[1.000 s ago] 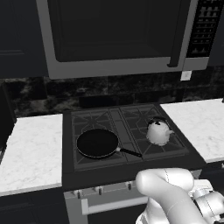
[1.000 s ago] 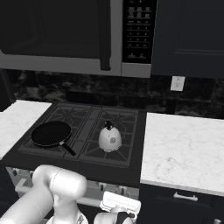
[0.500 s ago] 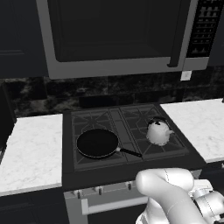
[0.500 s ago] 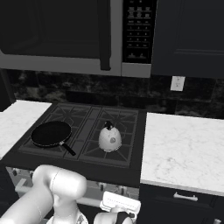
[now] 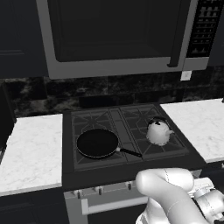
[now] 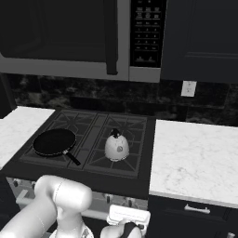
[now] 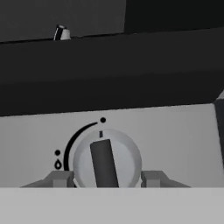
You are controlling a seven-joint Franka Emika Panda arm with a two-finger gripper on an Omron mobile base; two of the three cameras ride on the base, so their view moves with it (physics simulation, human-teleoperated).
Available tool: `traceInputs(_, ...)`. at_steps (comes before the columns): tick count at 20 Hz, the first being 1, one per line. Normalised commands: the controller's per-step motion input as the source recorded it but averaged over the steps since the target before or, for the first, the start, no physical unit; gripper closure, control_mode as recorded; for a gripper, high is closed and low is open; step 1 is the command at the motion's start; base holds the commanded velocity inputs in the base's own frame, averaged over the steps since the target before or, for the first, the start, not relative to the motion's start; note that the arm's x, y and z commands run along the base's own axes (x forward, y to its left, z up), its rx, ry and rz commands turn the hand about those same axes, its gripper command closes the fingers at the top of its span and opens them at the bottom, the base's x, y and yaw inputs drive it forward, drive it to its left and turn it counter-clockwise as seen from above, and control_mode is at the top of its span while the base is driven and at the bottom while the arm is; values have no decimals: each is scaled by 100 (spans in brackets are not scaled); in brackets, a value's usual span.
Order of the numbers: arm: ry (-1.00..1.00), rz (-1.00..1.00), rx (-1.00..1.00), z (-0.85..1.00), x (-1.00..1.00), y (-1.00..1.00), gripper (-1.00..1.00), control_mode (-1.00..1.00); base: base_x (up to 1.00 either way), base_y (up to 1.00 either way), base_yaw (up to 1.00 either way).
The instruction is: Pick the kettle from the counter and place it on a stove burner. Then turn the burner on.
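Grey knob sits between my spread gripper fingers; it's stiff and smooth, so I'd pinch its dark ridge. Kettle on burner.

A round silver knob with a dark bar grip sits low on the stove's pale front panel. The gripper straddles it, fingertips flanking both sides.
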Motion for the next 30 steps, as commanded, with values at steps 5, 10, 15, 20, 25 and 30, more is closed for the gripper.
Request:
traceInputs(5,1,13,-27,1,0,0,100,-100,0,0,0)
traceInputs(10,6,16,-27,0,0,0,100,-100,0,0,0)
traceInputs(15,10,20,-28,0,0,0,100,-100,0,0,0)
traceInputs(20,10,23,-30,0,0,0,100,-100,0,0,0)
traceInputs(25,4,24,-32,0,0,0,100,-100,0,0,0)
traceInputs(30,0,25,-33,0,-1,0,100,-100,0,0,0)
